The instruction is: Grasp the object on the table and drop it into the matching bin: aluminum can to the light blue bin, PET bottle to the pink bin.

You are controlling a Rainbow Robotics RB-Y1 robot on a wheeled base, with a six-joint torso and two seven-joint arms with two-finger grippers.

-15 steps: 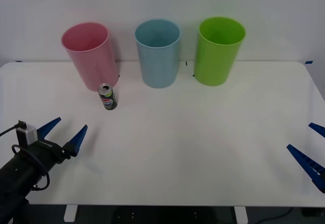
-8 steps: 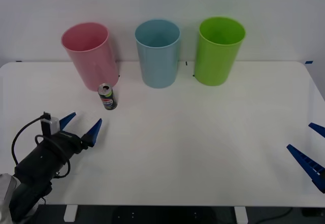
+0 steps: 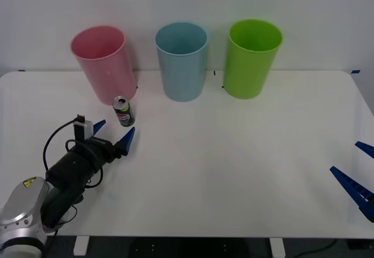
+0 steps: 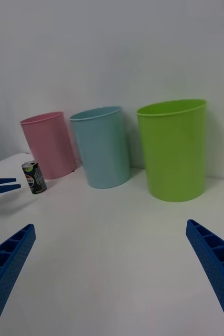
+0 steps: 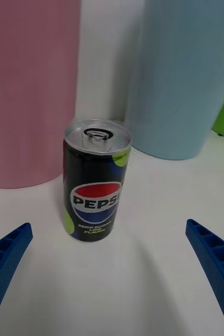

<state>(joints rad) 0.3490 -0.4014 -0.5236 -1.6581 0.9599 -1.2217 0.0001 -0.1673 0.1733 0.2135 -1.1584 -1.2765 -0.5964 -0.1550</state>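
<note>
The aluminum can point(image 3: 123, 112), small and dark with a silver top and a red-white-blue logo, stands upright on the white table point(image 3: 234, 152) just in front of the pink bin point(image 3: 104, 64). The light blue bin point(image 3: 182, 61) stands to the right of the pink one. My left gripper point(image 3: 113, 134) is open, low over the table just short of the can point(image 5: 95, 181), its two blue fingers spread wider than the can. My right gripper point(image 3: 356, 176) is open at the table's right edge, far from the can point(image 4: 33, 177).
A green bin point(image 3: 252, 58) stands right of the light blue bin point(image 4: 102, 147), all three in a row along the table's far side. A white wall rises behind them. The table's middle and right are bare between the two arms.
My left arm has reached forward and rightward from the table's near left corner, bringing its open gripper close to the can. The can and right arm have not moved.
</note>
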